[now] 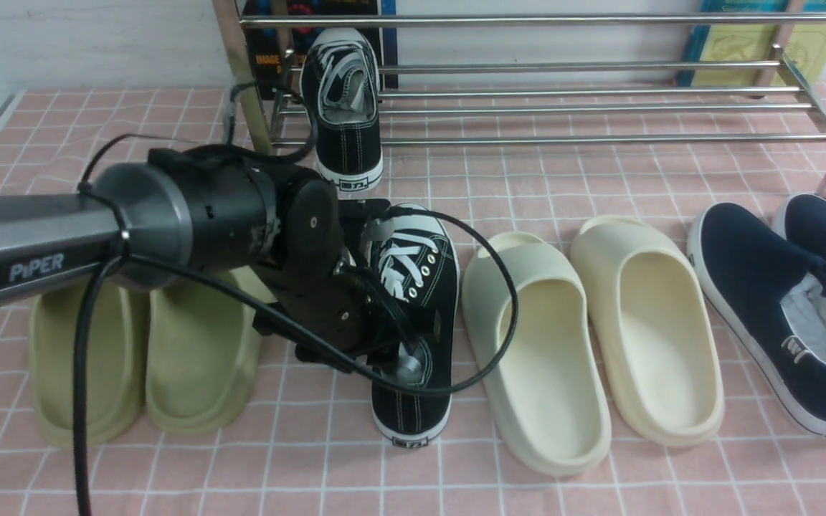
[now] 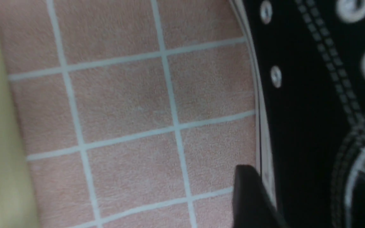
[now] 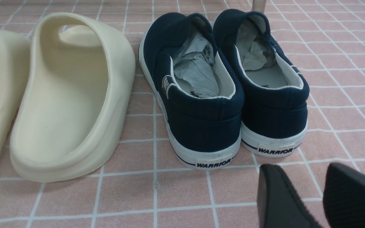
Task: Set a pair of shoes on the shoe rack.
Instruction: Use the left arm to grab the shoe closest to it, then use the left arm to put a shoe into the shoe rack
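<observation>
"At eleven o'clock, far side: what is entered?"

"Item one: black sneaker [image 1: 345,93] with white laces. It lies across the bars of the shoe rack [image 1: 599,109] at the left end, toe away from me, heel jutting past the front bar."

"And its mate?"

"Item two: second black sneaker [image 1: 431,322], on the pink checked mat [image 1: 312,459]. It sits at twelve o'clock, close in, between the olive slides [image 1: 191,358] at ten and the cream slides [image 1: 642,322] at one. Item three: navy slip-ons [image 1: 757,287] at two, side by side."

"Grippers?"

"My left gripper [image 1: 388,340] is down at the second sneaker's opening. One finger [image 2: 249,199] is just outside its white sole. I cannot tell whether those jaws pinch the side wall. My right gripper [image 3: 303,172] hangs over the mat behind the slip-ons' heels, jaws spread, nothing between them."
</observation>
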Controlling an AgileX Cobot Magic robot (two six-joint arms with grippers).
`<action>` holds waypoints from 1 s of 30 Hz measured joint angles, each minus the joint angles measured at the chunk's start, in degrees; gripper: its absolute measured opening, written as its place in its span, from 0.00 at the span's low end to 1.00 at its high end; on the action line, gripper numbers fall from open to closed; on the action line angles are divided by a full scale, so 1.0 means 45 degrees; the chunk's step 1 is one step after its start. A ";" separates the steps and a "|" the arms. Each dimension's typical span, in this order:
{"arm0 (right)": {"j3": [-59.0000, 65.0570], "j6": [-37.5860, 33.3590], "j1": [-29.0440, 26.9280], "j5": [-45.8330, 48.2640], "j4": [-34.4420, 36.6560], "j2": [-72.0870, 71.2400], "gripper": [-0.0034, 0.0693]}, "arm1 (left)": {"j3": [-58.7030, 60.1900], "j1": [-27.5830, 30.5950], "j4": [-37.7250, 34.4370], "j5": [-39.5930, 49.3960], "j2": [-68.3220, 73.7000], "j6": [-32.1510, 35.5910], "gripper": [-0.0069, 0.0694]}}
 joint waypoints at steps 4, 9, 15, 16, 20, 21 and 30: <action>0.0000 0.0000 0.0000 0.0000 0.0000 0.0000 0.37 | -0.0129 0.0000 -0.0124 -0.0064 0.0032 0.0000 0.22; 0.0000 0.0000 0.0000 0.0000 0.0000 0.0000 0.37 | -0.0912 0.0016 -0.0059 0.0801 -0.0240 -0.0055 0.11; 0.0000 0.0000 0.0000 0.0000 0.0011 0.0000 0.37 | -0.2024 0.0016 -0.0071 0.1670 -0.1191 -0.0666 0.11; 0.0000 0.0000 0.0000 0.0000 0.0023 0.0000 0.37 | -0.2244 0.0016 -0.0190 0.1497 -0.1487 -0.0859 0.11; 0.0000 0.0000 0.0000 0.0000 0.0024 0.0000 0.37 | -0.2579 0.0016 -0.0395 0.0974 -0.1904 -0.0985 0.11; 0.0000 0.0000 0.0000 0.0000 0.0024 0.0000 0.37 | -0.2672 0.0016 -0.0453 0.0467 -0.1937 -0.1099 0.11; 0.0000 0.0000 0.0000 0.0000 0.0024 0.0000 0.37 | -0.2803 0.0176 -0.0350 -0.2332 -0.0717 -0.2138 0.11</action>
